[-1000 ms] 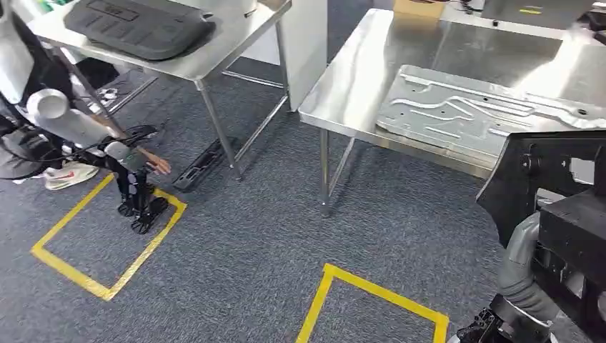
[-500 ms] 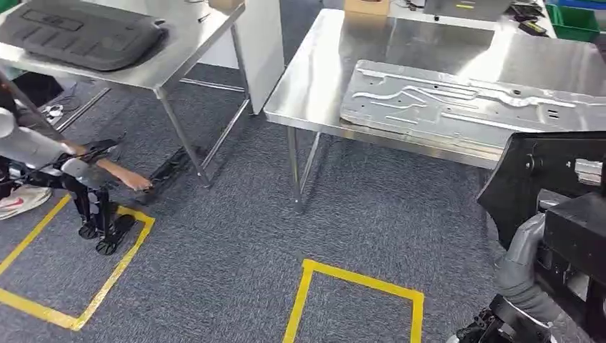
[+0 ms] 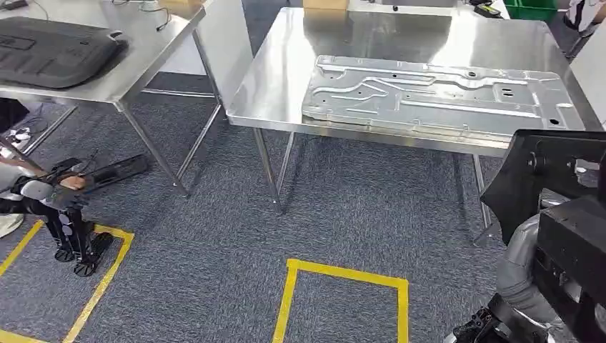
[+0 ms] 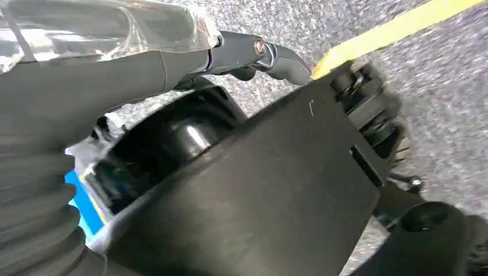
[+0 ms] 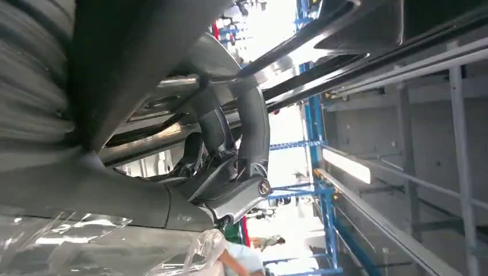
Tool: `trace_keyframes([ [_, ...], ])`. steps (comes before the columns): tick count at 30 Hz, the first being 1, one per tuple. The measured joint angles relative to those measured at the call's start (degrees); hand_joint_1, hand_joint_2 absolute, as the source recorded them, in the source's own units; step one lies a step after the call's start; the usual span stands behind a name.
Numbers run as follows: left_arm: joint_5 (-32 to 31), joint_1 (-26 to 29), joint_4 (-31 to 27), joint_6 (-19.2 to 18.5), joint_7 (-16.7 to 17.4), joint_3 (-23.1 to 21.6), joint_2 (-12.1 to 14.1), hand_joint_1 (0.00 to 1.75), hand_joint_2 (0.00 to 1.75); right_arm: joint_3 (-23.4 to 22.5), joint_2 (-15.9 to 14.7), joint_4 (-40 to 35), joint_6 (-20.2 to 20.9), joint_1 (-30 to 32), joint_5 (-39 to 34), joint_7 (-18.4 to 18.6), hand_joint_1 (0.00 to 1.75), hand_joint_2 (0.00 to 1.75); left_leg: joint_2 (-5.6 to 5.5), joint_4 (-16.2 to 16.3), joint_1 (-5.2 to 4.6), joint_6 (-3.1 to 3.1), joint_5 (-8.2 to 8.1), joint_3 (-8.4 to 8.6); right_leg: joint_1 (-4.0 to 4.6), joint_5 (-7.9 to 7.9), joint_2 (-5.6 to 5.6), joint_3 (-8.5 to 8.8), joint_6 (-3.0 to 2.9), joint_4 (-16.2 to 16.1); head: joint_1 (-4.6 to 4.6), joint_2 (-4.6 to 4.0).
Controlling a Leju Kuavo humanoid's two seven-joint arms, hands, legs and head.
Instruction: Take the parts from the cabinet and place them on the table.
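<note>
A large black moulded part (image 3: 547, 171) hangs at the right of the head view, in front of my body. My right hand (image 5: 230, 167) curls its fingers round that part's edge (image 5: 132, 52), and its grey ribbed wrist (image 3: 518, 275) rises beneath the part. My left hand (image 3: 71, 243) is right up against the part too, and another robot stands at the far left on the carpet. A person's hand (image 3: 71, 182) lies by that robot's arm. Ahead stands the steel table (image 3: 286, 78) with a pressed metal panel (image 3: 436, 96) lying flat on it.
A second steel table (image 3: 128, 71) at the back left bears a dark moulded cover (image 3: 50, 50). Yellow tape rectangles (image 3: 343, 275) mark the grey carpet. A black strip (image 3: 118, 170) lies on the floor by that table's leg. Table legs (image 3: 268, 175) stand ahead.
The whole picture has slid left, so the camera has turned; the table with the metal panel now sits nearer the middle. The black part keeps its place in my right hand.
</note>
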Motion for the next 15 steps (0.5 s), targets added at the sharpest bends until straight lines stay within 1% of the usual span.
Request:
trace_keyframes([
  [1,0.0,0.1,0.0,0.2,0.2,0.0,0.0,0.00,1.75,0.0,0.2,0.0,0.0,0.0,0.0,0.0,1.75,1.75,-0.36,-5.9,-0.30,0.89,2.64,2.83,0.03,0.06,0.24,0.09,-0.01,0.0,0.02,0.00],
  [2,0.0,0.1,0.0,0.5,0.2,0.0,0.2,0.00,1.75,0.0,0.2,0.0,0.0,0.0,0.0,0.1,1.75,1.75,-1.00,-9.1,-0.63,1.92,2.82,4.09,-0.25,0.20,0.31,0.01,0.07,-0.1,0.04,0.00],
  [3,0.0,0.2,0.1,0.7,0.2,0.0,0.3,0.00,1.75,0.0,0.3,0.0,0.0,0.0,0.2,0.1,1.75,1.75,-0.69,-9.3,-0.82,2.01,2.93,3.88,-0.14,0.39,0.36,-0.13,0.47,-0.1,0.02,-0.02],
  [5,0.1,0.3,0.1,0.7,0.5,0.0,0.3,0.00,1.75,0.0,0.4,0.0,0.0,0.2,0.2,0.5,1.75,1.75,-0.70,-9.3,-1.23,2.18,2.94,3.59,-0.54,0.70,0.28,-0.32,1.28,-0.3,-0.20,0.00],
  [6,0.1,0.3,0.1,0.7,0.5,0.0,0.3,0.00,1.75,0.0,0.6,0.0,0.0,0.2,0.3,0.5,1.75,1.75,-0.78,-9.8,-1.34,2.56,3.33,3.56,-0.48,0.96,0.27,-0.16,1.72,-0.8,-0.24,0.00],
  [7,0.1,0.3,0.1,0.7,0.7,0.0,0.3,0.00,1.75,-0.1,0.6,0.0,0.0,0.3,0.3,0.6,1.75,1.75,-0.71,-11.3,-0.32,2.38,4.58,4.24,-0.27,0.83,0.03,-0.29,1.91,-0.5,-0.20,0.00],
  [8,0.1,0.3,0.1,0.7,0.8,0.0,0.3,0.00,1.75,-0.1,0.6,0.0,0.0,0.4,0.4,0.6,1.75,1.75,-0.70,-11.9,-0.53,2.35,4.86,4.44,-0.14,-0.27,-0.30,-0.80,2.01,0.7,-0.13,-0.02],
  [9,0.1,0.3,0.1,0.8,1.0,0.0,0.3,0.00,1.75,-0.1,0.6,0.0,0.0,0.4,0.5,0.6,1.75,1.75,-0.53,-11.9,-0.44,2.58,5.06,4.33,-0.10,-2.64,-0.31,-2.41,2.04,4.1,-0.13,-0.02],
  [10,0.1,0.4,0.1,0.8,1.0,0.0,0.3,0.00,1.75,-0.1,0.7,0.0,0.0,0.4,0.5,0.8,1.75,1.75,-0.42,-11.9,-0.45,2.60,5.08,4.28,-0.14,-5.18,-0.32,-4.55,2.29,9.1,-0.07,-0.02],
  [11,0.1,0.4,0.1,0.8,1.0,0.0,0.3,0.00,1.75,-0.1,0.7,0.0,0.0,0.6,0.5,1.0,1.75,1.75,-0.25,-11.9,-0.51,2.60,5.06,4.27,-0.18,-6.89,-0.32,-6.47,2.51,13.4,-0.09,-0.02],
  [12,0.1,0.4,0.1,0.8,1.1,0.0,0.3,0.00,1.75,-0.1,0.7,0.0,0.0,0.8,0.5,1.0,1.75,1.75,-0.16,-11.8,-0.55,2.58,5.05,4.26,-0.19,-7.53,-0.33,-7.79,2.70,16.4,-0.09,-0.02],
  [13,0.1,0.4,0.1,0.8,1.1,0.0,0.3,0.00,1.75,-0.2,0.7,0.0,0.0,0.8,0.5,1.1,1.75,1.75,-0.09,-11.8,-0.55,2.55,5.02,4.31,-0.24,-6.79,-0.36,-7.72,2.81,16.3,-0.09,-0.02],
  [14,0.1,0.4,0.1,0.8,1.1,0.0,0.3,0.00,1.75,-0.2,0.7,0.0,0.0,0.9,0.6,1.1,1.75,1.75,-0.06,-11.8,-0.53,2.42,4.92,4.41,-0.30,-4.83,-0.46,-6.27,2.92,13.4,-0.09,-0.02],
  [15,0.1,0.4,0.1,0.8,1.1,0.0,0.3,0.00,1.75,-0.2,0.7,0.0,0.0,0.9,0.7,1.2,1.75,1.75,-0.06,-11.7,-0.50,2.25,4.79,4.58,-0.35,-2.15,-0.66,-3.47,2.94,8.2,-0.09,-0.02],
])
